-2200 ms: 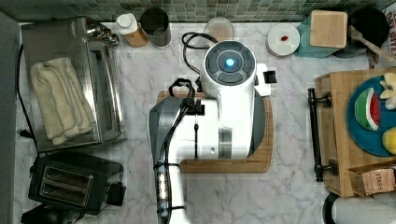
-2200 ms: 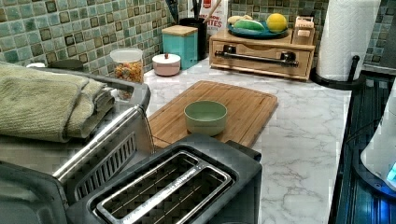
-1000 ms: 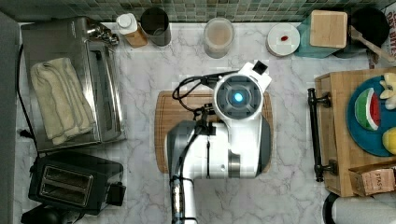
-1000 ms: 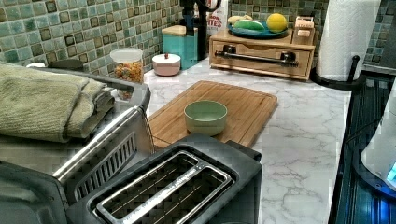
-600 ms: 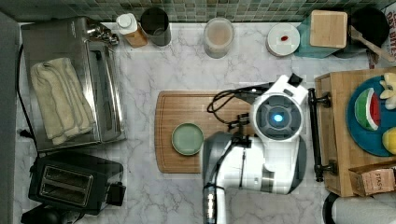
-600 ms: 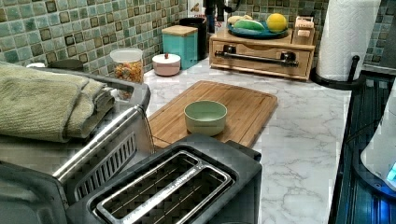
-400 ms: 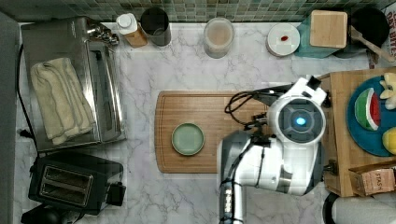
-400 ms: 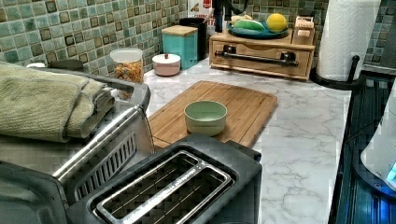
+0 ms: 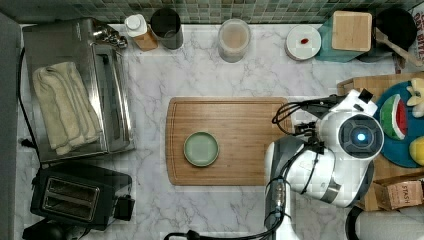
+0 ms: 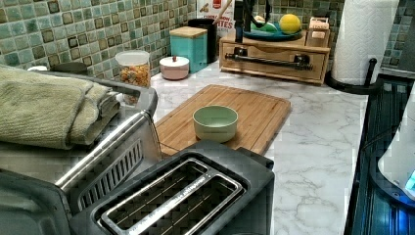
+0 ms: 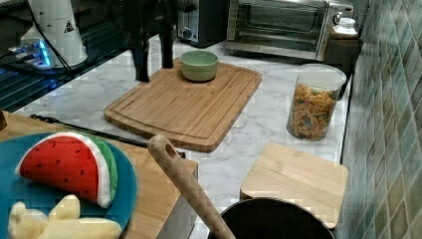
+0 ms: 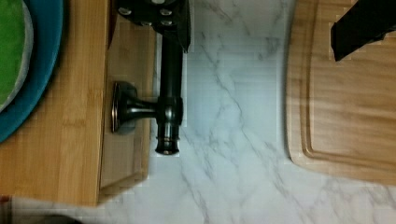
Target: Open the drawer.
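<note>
The arm has swung off the cutting board [image 9: 225, 140] to the bamboo box at the top view's right, where the gripper [image 12: 266, 28] now hangs spread wide, empty, one finger over the drawer [image 10: 274, 61]'s handle [image 12: 170, 88]; drawer looks closed, grasp likely next.

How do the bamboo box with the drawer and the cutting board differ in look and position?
The box stands tall with a black bar handle on its drawer front; the cutting board lies flat with no handle, only a groove around its edge. The box carries a blue plate of toy fruit; the board carries a green bowl. Both are light wood on the marble counter.
</note>
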Available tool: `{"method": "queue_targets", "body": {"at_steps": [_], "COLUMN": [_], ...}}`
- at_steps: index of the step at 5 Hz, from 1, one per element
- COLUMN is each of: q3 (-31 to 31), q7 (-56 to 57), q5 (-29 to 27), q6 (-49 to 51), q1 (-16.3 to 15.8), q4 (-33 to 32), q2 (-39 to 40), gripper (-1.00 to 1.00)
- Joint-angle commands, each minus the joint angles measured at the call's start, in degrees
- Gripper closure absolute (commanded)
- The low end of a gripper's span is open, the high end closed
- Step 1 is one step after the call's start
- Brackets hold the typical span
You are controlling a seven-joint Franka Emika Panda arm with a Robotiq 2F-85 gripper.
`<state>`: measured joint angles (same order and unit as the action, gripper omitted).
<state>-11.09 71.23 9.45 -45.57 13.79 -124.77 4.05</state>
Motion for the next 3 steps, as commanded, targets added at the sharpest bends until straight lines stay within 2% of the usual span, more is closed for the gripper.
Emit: {"method": "queue_targets", "body": {"at_steps": [1, 3], "q3": [-0.4, -1.2], "q7": [10.6, 6.0], "q5": [-3.5, -0.8], "q6": [-6.6, -11.8], "q1": [3.3, 3.6], "q4": [0.1, 0.2], "q2": [3.0, 6.7], "gripper": [-1.00, -1.00]}}
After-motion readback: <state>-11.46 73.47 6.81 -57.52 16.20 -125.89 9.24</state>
